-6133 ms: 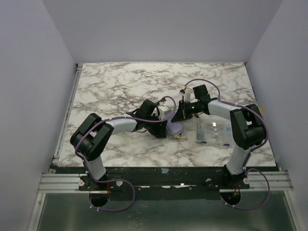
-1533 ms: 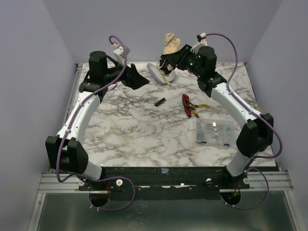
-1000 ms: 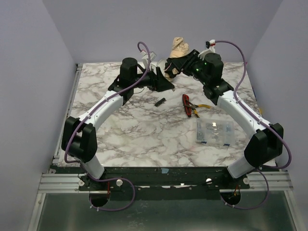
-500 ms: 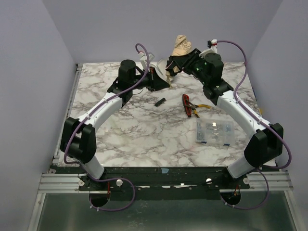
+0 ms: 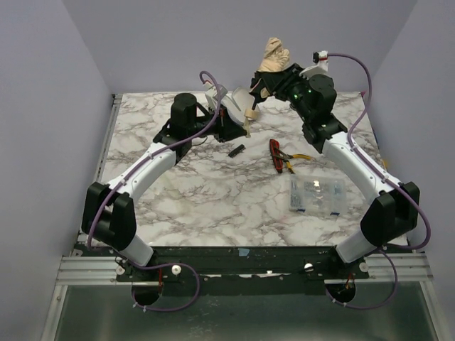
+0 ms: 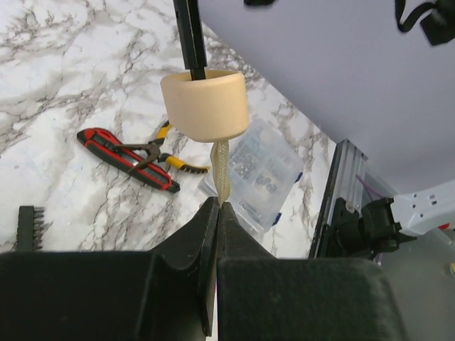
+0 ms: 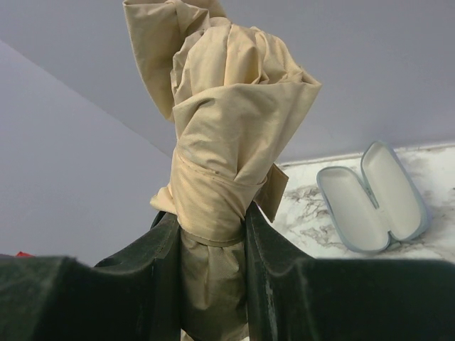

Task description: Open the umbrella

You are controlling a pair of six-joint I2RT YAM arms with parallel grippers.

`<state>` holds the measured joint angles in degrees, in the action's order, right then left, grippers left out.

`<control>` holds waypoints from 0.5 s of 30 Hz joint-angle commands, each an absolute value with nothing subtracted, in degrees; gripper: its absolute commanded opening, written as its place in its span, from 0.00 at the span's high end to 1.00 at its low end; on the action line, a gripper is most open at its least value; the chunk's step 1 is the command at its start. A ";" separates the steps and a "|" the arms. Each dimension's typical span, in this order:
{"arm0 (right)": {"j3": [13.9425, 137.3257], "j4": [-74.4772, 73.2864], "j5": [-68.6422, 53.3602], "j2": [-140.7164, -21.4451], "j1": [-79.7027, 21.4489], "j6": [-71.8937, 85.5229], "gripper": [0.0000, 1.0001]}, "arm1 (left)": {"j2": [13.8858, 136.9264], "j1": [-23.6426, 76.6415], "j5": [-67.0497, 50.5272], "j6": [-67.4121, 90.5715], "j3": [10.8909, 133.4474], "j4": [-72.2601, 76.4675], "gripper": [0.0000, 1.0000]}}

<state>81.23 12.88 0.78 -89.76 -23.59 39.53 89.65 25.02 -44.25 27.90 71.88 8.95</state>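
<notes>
The umbrella is held up above the far edge of the table. Its folded tan canopy is bunched and wrapped by a band, and my right gripper is shut on it, one finger on each side. A thin black shaft runs down to the beige knob handle. A woven beige wrist strap hangs from the knob. My left gripper is shut on that strap just below the knob.
An open pale glasses case lies at the far edge of the marble table. Yellow-handled pliers, a clear plastic box and a small black bit strip lie on the right half.
My left gripper has closed on the strap below the knob. The right gripper has lifted the umbrella high above the table.
</notes>
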 commanded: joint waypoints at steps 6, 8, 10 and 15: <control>83.73 27.25 -1.78 -88.94 -21.04 33.11 1.00 | 84.85 25.57 -48.39 11.02 69.08 -6.72 1.00; 82.70 29.21 -4.66 -88.35 -20.87 31.23 1.00 | 82.56 25.46 -47.32 10.10 67.61 -6.04 0.96; 80.81 31.90 -9.45 -87.61 -20.86 29.42 1.00 | 80.88 25.02 -48.05 10.19 68.02 -4.69 0.62; 78.11 34.04 -23.11 -86.49 -20.92 27.87 1.00 | 81.53 23.88 -49.18 8.53 77.01 -7.89 0.38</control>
